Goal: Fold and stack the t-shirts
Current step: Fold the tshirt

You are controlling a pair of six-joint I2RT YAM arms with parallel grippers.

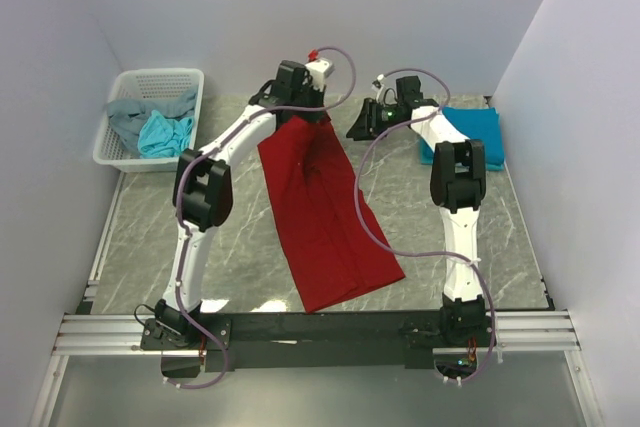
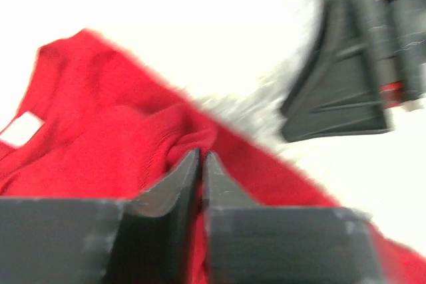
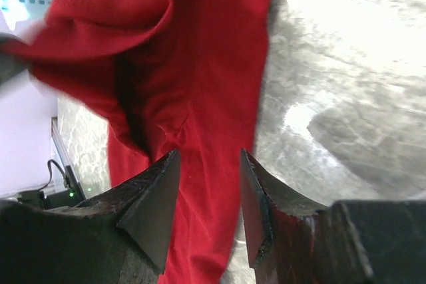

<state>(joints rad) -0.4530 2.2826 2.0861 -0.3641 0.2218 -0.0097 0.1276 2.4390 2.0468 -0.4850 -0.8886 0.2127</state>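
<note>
Two jaws of the left gripper point(image 2: 201, 159) pressed almost together, pinching a bunched fold of the dark red t-shirt point(image 1: 325, 217) at its far end; the rest lies stretched toward the near edge of the marble table point(image 1: 450, 237). Right gripper point(image 3: 210, 157) spread, holding nothing, at the shirt's right edge. Teal-blue t-shirt point(image 1: 478, 132) lies far right; white basket point(image 1: 150, 77) far left.

Dark red t-shirt point(image 1: 330, 227) — grey-veined table point(image 1: 500, 232)
</note>
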